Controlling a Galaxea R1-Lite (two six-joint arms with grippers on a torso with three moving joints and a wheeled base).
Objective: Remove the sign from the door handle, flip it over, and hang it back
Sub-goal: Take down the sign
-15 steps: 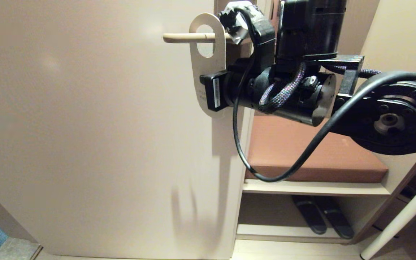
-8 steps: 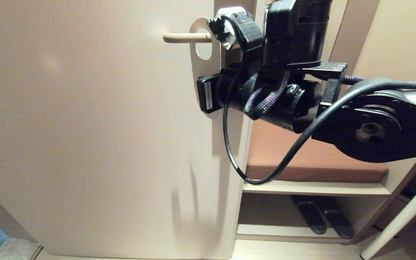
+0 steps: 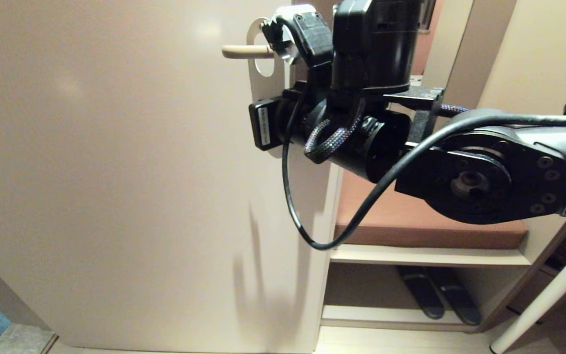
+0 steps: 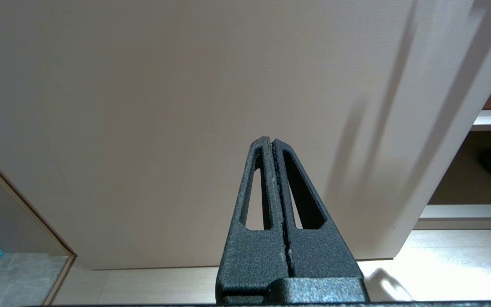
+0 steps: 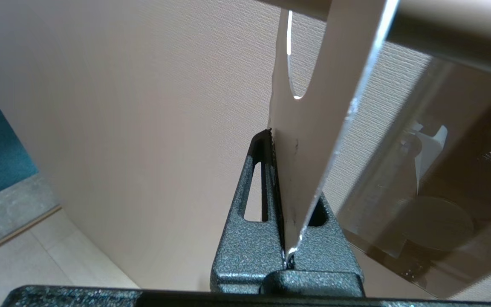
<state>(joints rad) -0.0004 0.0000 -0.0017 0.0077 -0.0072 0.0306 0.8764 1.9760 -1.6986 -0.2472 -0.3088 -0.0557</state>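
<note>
Beige door (image 3: 116, 172), brown-cushioned shelf (image 3: 425, 255), dark slippers (image 3: 435, 295) beneath.

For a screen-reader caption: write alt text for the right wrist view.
The right end effector is shut on the sign, a pale card seen edge-on, its oval hole reaching up to the door handle against the beige door.

Right gripper (image 5: 280, 179) clamped on the lower part of the sign (image 5: 313, 128), seen edge-on, its oval hole around the door handle (image 5: 441, 30) against the beige door (image 5: 122, 106).
</note>
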